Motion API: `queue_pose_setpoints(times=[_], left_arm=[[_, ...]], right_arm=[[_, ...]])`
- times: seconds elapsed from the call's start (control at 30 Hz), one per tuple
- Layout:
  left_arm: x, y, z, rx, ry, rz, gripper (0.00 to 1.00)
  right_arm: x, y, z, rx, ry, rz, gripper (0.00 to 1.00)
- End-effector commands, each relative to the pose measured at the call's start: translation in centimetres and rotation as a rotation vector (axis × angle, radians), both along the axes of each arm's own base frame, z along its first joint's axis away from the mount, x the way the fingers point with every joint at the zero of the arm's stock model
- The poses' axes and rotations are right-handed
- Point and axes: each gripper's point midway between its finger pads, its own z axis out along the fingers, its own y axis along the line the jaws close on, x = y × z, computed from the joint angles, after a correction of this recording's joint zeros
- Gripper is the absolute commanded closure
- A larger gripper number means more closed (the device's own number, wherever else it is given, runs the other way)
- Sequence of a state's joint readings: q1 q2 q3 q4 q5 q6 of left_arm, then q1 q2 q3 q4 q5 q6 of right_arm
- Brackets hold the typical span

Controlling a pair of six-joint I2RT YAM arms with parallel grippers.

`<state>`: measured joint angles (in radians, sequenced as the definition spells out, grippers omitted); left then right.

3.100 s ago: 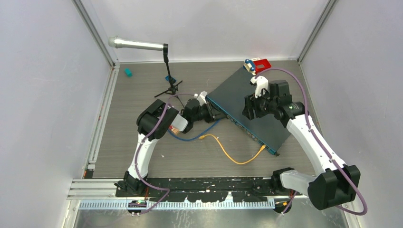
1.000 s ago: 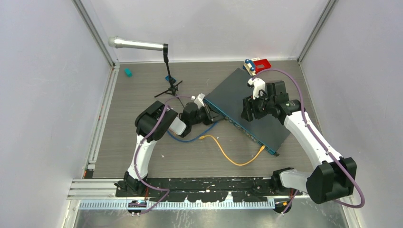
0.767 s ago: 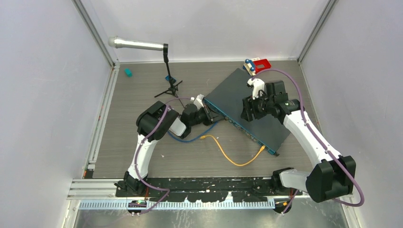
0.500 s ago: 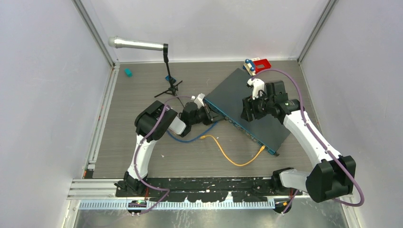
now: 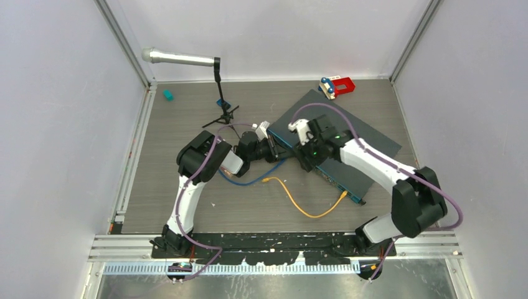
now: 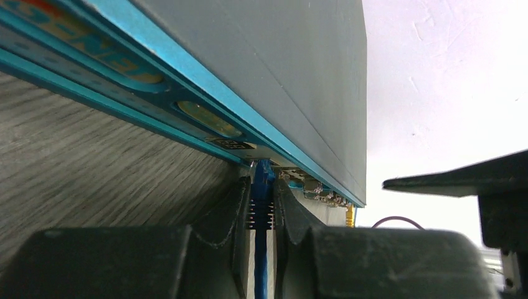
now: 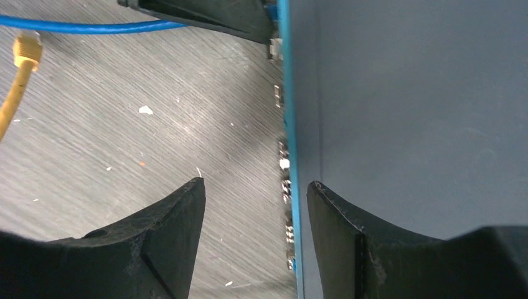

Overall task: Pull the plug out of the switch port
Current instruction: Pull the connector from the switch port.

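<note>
The switch (image 5: 361,140) is a flat dark grey box with a blue front edge (image 6: 187,87) lined with ports, lying slantwise on the table. My left gripper (image 5: 278,148) is shut on the blue plug (image 6: 261,196), which sits in a port at the switch's left end; its blue cable (image 5: 252,181) trails back over the table. My right gripper (image 5: 306,163) is open and empty, its fingers (image 7: 168,224) straddling the switch's blue front edge (image 7: 287,131) just right of the left gripper.
A yellow cable (image 5: 305,208) is plugged in near the switch's right end; its loose end (image 7: 26,50) lies on the table. A microphone on a stand (image 5: 218,81) is behind the left arm. A red and blue toy (image 5: 336,85) is at the back, a teal bit (image 5: 167,94) far left.
My right arm has swung left from above the middle of the switch down to its front edge beside the left gripper. The left gripper has stayed at the blue plug.
</note>
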<state>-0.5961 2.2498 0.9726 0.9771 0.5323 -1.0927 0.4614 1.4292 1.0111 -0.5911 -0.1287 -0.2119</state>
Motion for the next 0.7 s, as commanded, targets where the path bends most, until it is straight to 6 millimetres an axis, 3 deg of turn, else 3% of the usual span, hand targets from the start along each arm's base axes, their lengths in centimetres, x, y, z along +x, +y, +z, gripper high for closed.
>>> queue_pose_setpoints(times=[0.0,0.4,0.67], left_arm=[[-4.8,4.9,-10.5,0.241,0.277,0.001,1.00],[-5.9,4.7,-10.6,0.175,0.316,0.010,1.00],[-6.1,3.5,-10.0,0.088,0.329,0.002,1.00]], right_arm=[[2.8,1.2,0.5,-0.153,-0.157,0.019,0.34],[6.3,0.9,-2.5,-0.316,-0.221,-0.056,0.40],[7.1,0.5,-3.5,-0.320,-0.245,-0.148,0.48]])
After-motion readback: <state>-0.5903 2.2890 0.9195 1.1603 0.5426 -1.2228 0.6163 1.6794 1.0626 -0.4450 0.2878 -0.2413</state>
